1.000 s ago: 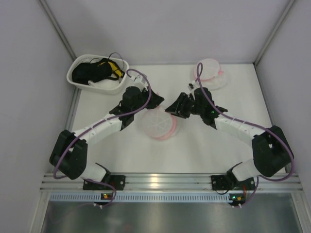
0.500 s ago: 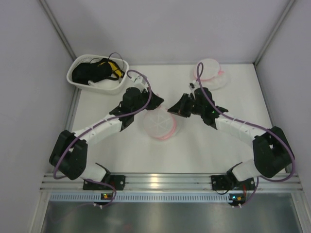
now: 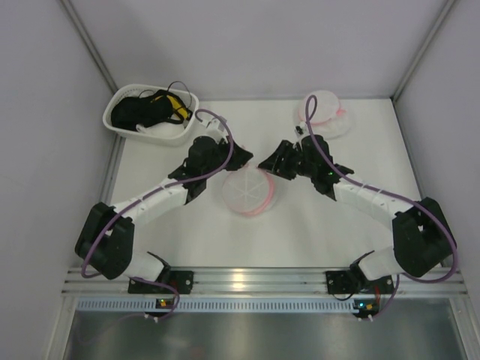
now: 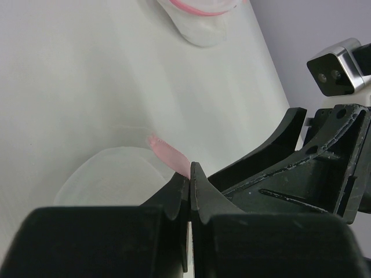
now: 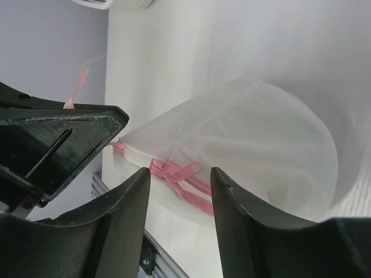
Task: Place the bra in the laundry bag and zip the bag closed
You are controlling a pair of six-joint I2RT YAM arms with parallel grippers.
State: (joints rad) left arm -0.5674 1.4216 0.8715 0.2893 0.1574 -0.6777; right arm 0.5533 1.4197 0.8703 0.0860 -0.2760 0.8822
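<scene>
Left tool (image 4: 190, 174) is pinched shut on a pink tab (image 4: 167, 155) at the rim of the laundry bag (image 3: 249, 191), which sits mid-desk (image 3: 300, 225) between both tools, while right tool (image 5: 178, 180) stands partly open, jaws flanking the pink zipper pull (image 5: 188, 168), not clamping.

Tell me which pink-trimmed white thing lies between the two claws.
The domed mesh laundry bag, centre; the other bundle lies far back on the right.

I can't read any text, label, brand or number from here: nothing legible on the laundry bag (image 3: 250, 191), the white basket (image 3: 161, 136) or the table (image 3: 315, 229).
</scene>
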